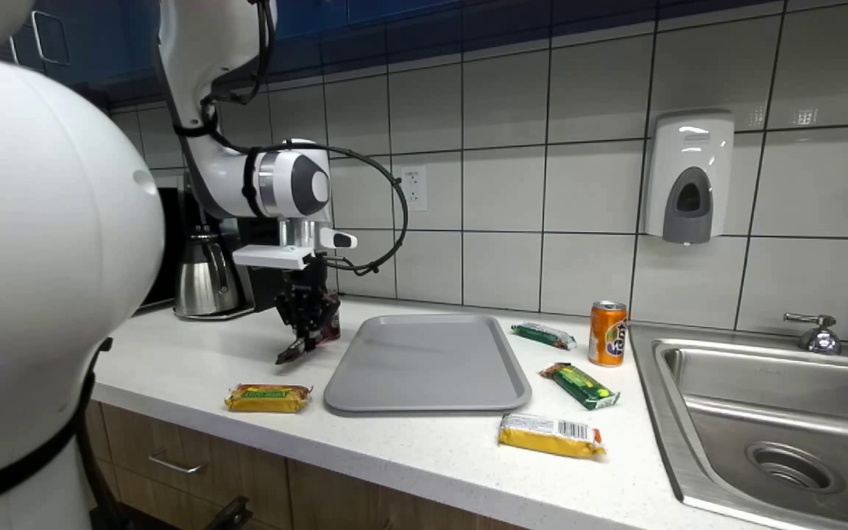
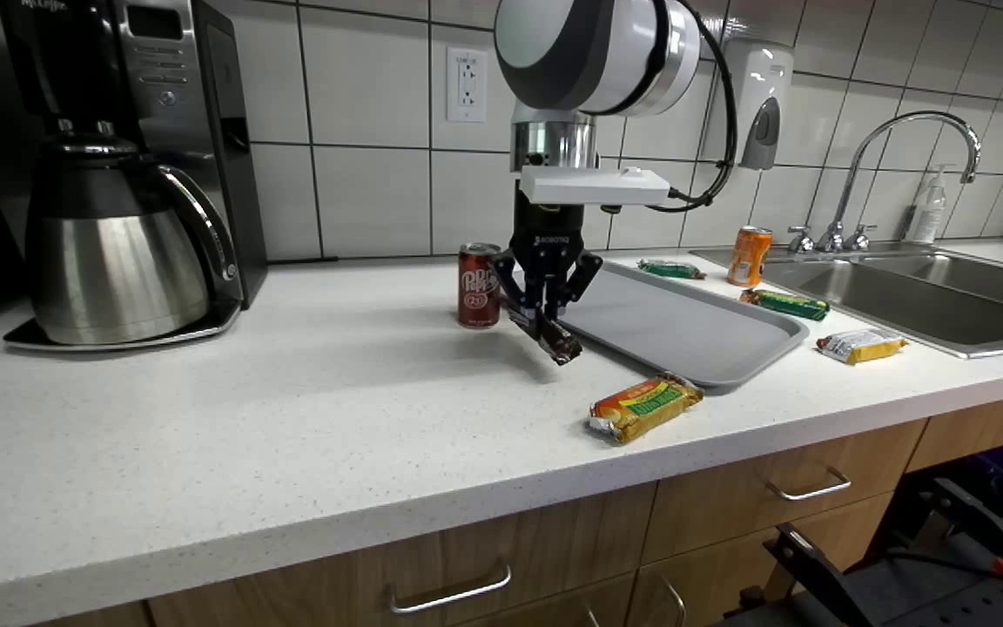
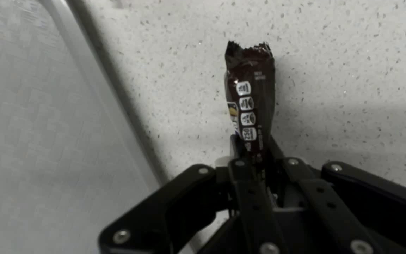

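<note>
Across both exterior views, a speckled white surface [image 2: 275,418]. Set into it toward 4 o'clock in an exterior view, a stainless-steel sink [image 1: 777,412]. Toward 10 o'clock in an exterior view, a coffee maker [image 2: 175,113]. Flat mid-surface, a gray serving tray [image 1: 428,364]. At the tray's 9 to 10 o'clock, a black pincer [image 3: 256,150], aimed downward. Just beside the pincer, at 10 o'clock in an exterior view, an upright Dr Pepper can [image 2: 478,287]. Near the tray's 3 o'clock, an upright Fanta can [image 1: 607,335]. Around the tray: a gold-wrapped granola bar [image 1: 268,398] at 8 to 9 o'clock, a yellow-and-white bar [image 1: 550,436] at 4, a green-wrapped bar [image 1: 580,385] just past 3, a green-and-silver bar [image 1: 544,335] at 2 to 3. Clamped firmly in the pincer, a dark brown candy bar [image 3: 252,91], jutting toward 12 o'clock in the wrist view, free end tilted downward; tray apart from it, toward 9 o'clock there. Contact with the surface: cannot tell.
</note>
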